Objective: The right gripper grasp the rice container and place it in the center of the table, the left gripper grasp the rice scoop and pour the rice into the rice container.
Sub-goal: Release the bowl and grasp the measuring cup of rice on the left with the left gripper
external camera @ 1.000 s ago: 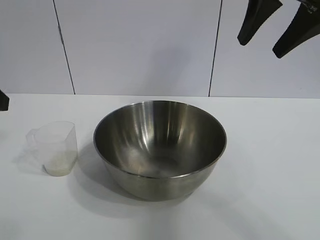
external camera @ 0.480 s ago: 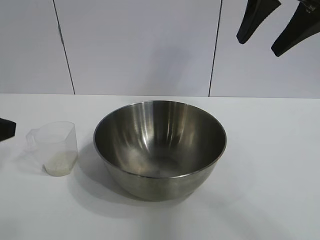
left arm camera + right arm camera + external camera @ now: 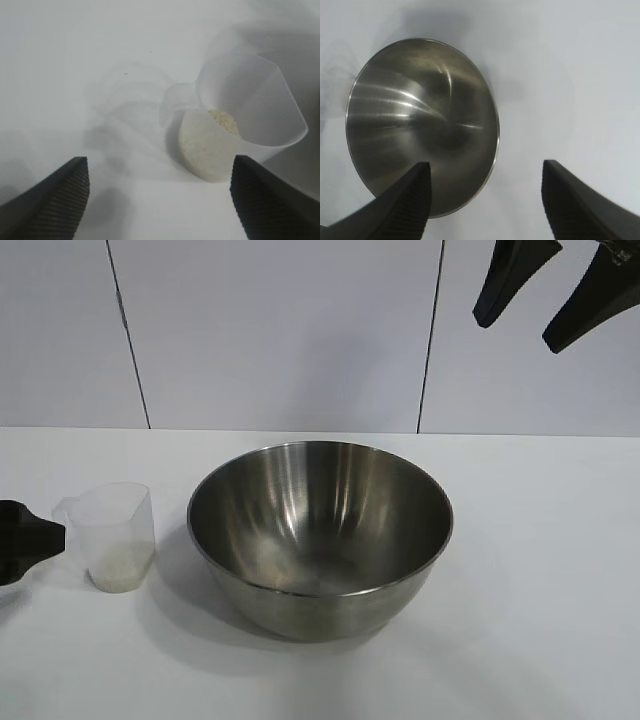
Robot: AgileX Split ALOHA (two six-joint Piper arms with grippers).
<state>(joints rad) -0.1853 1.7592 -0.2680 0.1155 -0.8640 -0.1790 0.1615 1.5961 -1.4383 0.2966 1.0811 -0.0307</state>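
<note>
My left pincer (image 3: 159, 192), jaws wide and empty, sits low just beside the small translucent plastic scoop (image 3: 117, 532) holding whitish rice (image 3: 224, 120) on the white surface (image 3: 540, 570). The steel bowl (image 3: 320, 530) stands centrally; my right pincer (image 3: 545, 295) hangs open above.

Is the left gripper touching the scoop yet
Apart. The left wrist view shows bare table between the left finger and the scoop.

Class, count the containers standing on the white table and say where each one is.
2: the steel rice container at the table's centre, and the clear rice scoop at its left. None looks hidden.
</note>
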